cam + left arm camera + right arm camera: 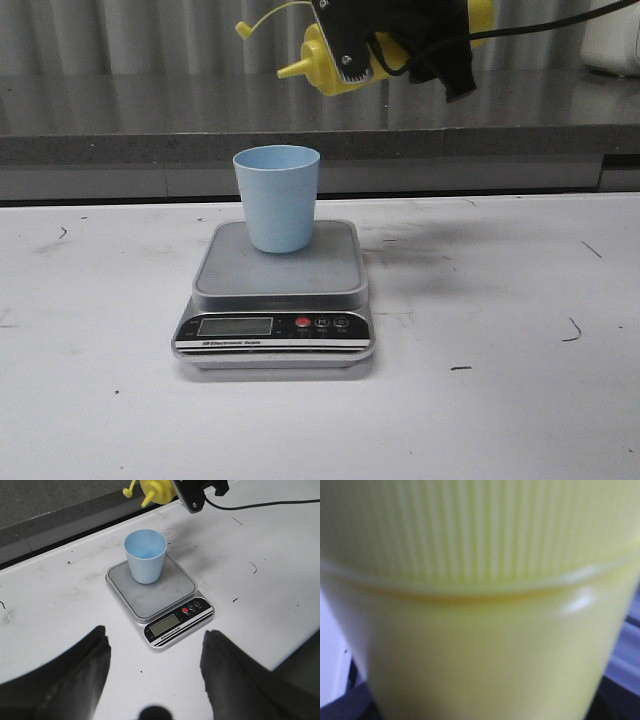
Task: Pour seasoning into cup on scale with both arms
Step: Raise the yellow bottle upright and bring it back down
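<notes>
The light blue cup (pixel 277 197) stands upright on the grey platform of the scale (pixel 275 275), toward its back; both also show in the left wrist view, cup (pixel 145 556) and scale (pixel 150 592). My right gripper (pixel 400 40) is shut on the yellow seasoning bottle (pixel 330 62), held tipped on its side high above and to the right of the cup, nozzle pointing left, tethered cap hanging open. The bottle (pixel 480 610) fills the right wrist view. My left gripper (pixel 155 655) is open and empty, above the table in front of the scale.
A grey counter ledge (pixel 150 140) runs along the back of the white table (pixel 500 400). A white object (pixel 612 35) stands at the back right. A black cable (pixel 270 502) trails from the right arm.
</notes>
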